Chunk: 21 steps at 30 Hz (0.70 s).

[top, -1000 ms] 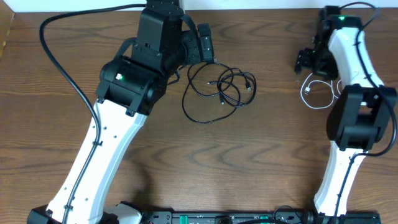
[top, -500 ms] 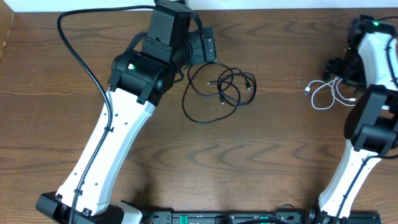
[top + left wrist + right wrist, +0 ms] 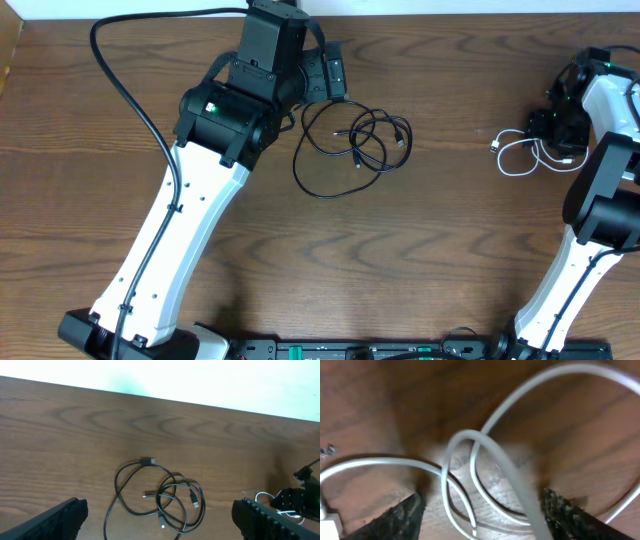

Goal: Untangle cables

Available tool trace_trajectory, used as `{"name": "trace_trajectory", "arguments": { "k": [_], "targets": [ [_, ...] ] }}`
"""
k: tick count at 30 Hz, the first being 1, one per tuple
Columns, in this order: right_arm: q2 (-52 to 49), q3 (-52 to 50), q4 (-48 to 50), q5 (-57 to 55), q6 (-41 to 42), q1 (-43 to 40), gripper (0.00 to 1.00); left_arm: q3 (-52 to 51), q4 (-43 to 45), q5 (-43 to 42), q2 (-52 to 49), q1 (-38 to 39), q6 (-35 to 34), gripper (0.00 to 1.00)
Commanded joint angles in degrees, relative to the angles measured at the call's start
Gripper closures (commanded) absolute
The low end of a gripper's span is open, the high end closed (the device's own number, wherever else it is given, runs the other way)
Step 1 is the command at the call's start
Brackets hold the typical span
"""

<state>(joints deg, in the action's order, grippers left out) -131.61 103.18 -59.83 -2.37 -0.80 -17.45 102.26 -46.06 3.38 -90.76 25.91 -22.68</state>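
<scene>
Wood surface (image 3: 450, 250): black cable (image 3: 167, 491) centre, white cable (image 3: 465, 434) right. Left hand (image 3: 332, 78) gaping, empty; right hand (image 3: 552, 125) open astride white, probably for pickup.

The black cable (image 3: 352, 141) lies slack on the wooden table (image 3: 450, 250) near its middle. One wide loop sweeps out to the left, and several smaller loops overlap on the right, with its small plug ends lying among them. The white cable (image 3: 523, 157) lies well apart, off to the right, in a few loose overlapping loops that cross one another, one small plug end pointing left.
</scene>
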Motion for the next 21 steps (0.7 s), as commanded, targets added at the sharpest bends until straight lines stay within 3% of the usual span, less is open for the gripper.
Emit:
{"name": "trace_trajectory", "arguments": {
  "k": [1,4,7,8,13,21],
  "targets": [
    [-0.70,-1.36,0.83,0.61,-2.10,-0.04,0.41,0.35,0.07,0.74,0.04,-0.24,-0.31,0.03],
    [-0.72,-2.01,0.96,0.61,-2.08,0.04,0.56,0.35,0.07,0.74,0.04,-0.24,-0.33,0.03],
    [-0.72,-2.27,1.38,0.68,-1.36,-0.04,0.82,0.35,0.09,0.74,0.04,-0.24,-0.33,0.03],
    [-0.72,-2.25,1.90,0.76,-1.36,-0.09,0.97,0.35,0.07,0.74,0.04,-0.24,-0.33,0.02],
    [-0.70,2.19,2.84,1.16,1.25,-0.87,0.99,0.35,0.09,0.74,0.04,-0.24,-0.33,0.03],
    [-0.70,21.62,6.08,-0.20,4.48,-3.17,0.99,0.35,0.04,0.74,0.04,-0.24,-0.33,0.02]
  ]
}}
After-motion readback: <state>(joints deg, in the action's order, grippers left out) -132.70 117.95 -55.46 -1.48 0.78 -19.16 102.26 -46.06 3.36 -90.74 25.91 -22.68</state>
